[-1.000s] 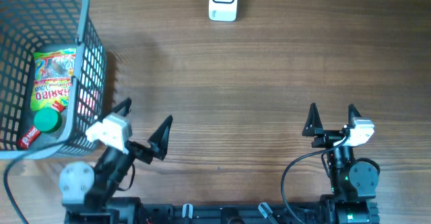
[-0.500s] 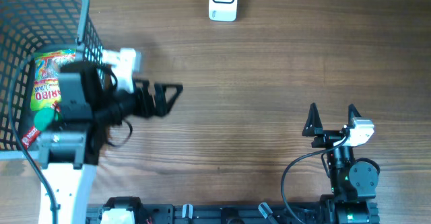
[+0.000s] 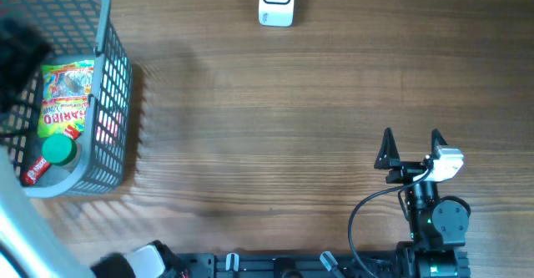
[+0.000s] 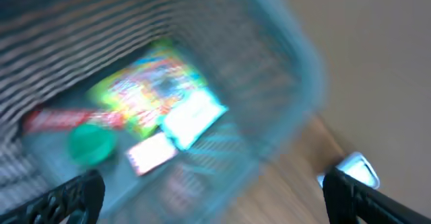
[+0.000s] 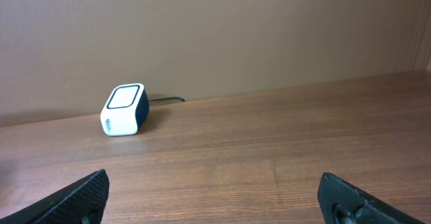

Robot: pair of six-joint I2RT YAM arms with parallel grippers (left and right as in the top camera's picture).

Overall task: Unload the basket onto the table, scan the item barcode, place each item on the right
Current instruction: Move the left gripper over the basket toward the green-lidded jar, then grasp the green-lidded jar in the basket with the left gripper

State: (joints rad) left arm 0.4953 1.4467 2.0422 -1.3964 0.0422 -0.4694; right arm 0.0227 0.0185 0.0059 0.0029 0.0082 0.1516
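The left arm [image 3: 15,232] has swung from the near counter edge to over the basket [image 3: 117,69] at far left, jaws apart above the snack bag [image 4: 151,96] inside, so a pick looks next; right jaws apart; scanner [image 3: 276,1] far centre.

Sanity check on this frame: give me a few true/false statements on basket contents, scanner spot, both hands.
1. The colourful snack bag lies inside the grey plastic mesh basket. True.
2. The white box-shaped scanner sits right beside the right hand. False: it stands at the far edge of the wooden table, well apart from that hand.
3. The right hand is open and empty. True.
4. The left hand grips the round green cap. False: it is open above the basket, holding nothing; the cap lies in the basket.
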